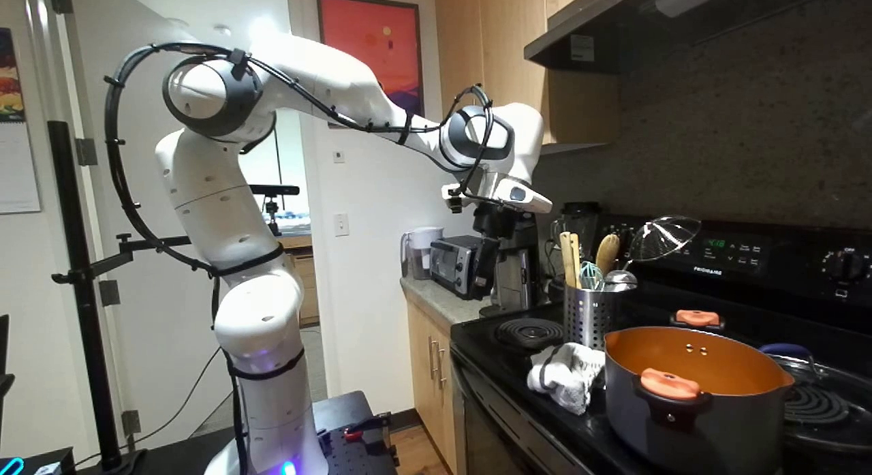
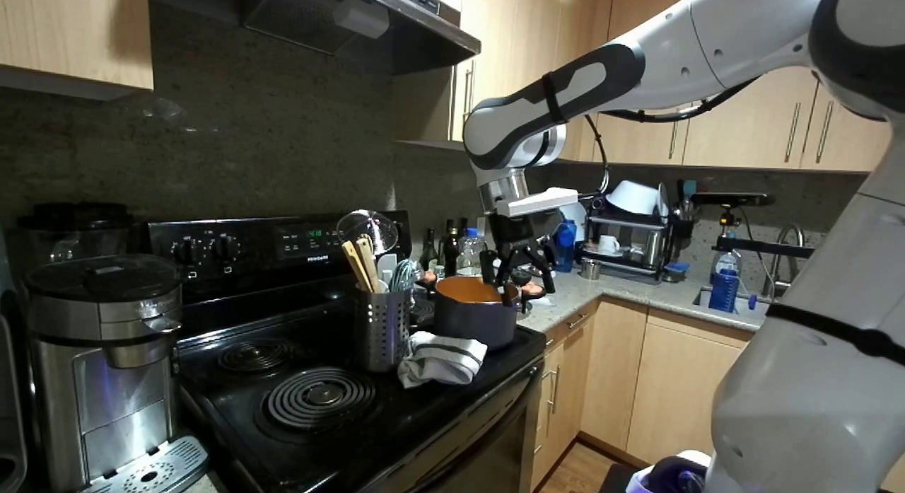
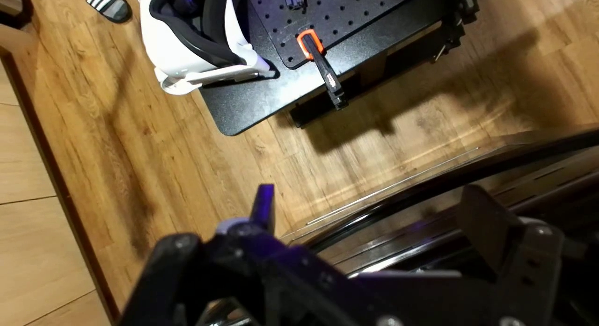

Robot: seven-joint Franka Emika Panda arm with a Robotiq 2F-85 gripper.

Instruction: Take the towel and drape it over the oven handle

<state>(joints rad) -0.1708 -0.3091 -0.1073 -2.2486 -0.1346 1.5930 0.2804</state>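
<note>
In the wrist view the claw [image 3: 369,190] is spread wide, holding nothing, with the oven handle [image 3: 421,191] slanting toward two o'clock. In an exterior view the striped towel [image 2: 442,358] lies bunched on the stovetop [image 2: 403,408], at seven o'clock from the stockpot [image 2: 463,317] and four o'clock from the perforated utensil holder [image 2: 380,330].

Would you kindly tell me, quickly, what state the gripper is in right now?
Gripper: open, jaws wide apart, holding nothing; the towel lies on the stovetop.
</note>
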